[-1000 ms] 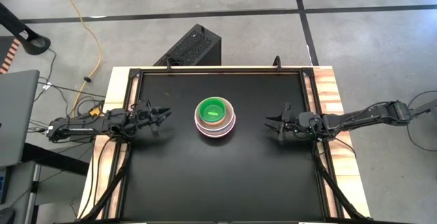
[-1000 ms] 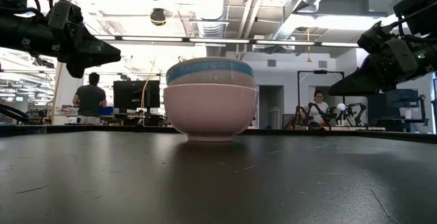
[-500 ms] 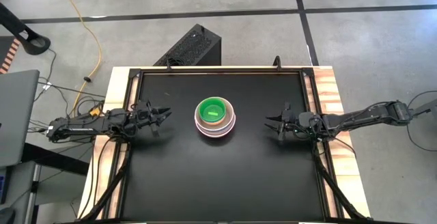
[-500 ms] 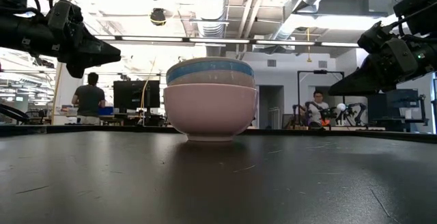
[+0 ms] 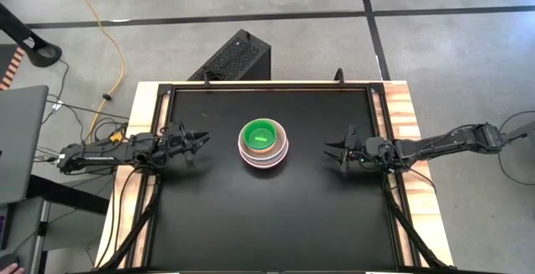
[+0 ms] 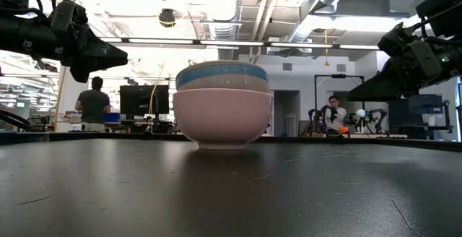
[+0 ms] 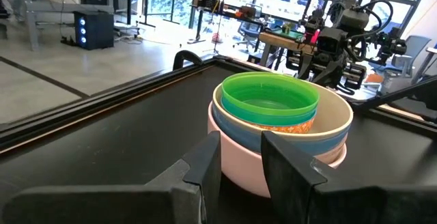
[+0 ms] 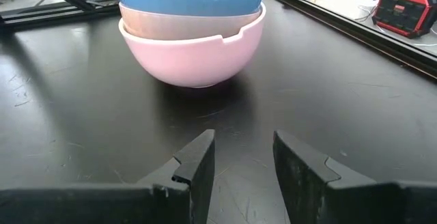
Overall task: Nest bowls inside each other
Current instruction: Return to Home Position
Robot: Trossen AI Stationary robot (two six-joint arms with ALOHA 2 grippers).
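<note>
The bowls [image 5: 263, 143] stand nested in one stack at the middle of the black table [image 5: 267, 224]. The pink bowl [image 6: 222, 118] is outermost and rests on its foot. A cream bowl [image 7: 338, 115] and a blue bowl [image 6: 222, 71] sit inside it, with a green bowl [image 7: 270, 100] on top. My left gripper [image 5: 205, 142] hovers open to the left of the stack, pointing at it, clear of the table. My right gripper [image 5: 330, 151] hovers open to the right of the stack, tipped slightly down. Both show in the wrist views, left [image 7: 240, 142] and right [image 8: 244, 138], with nothing between the fingers.
Wooden strips [image 5: 401, 115] run along the table's left and right sides. A black box [image 5: 236, 57] stands on the floor beyond the far edge. Seated and standing people [image 6: 94, 103] show far off in the room behind.
</note>
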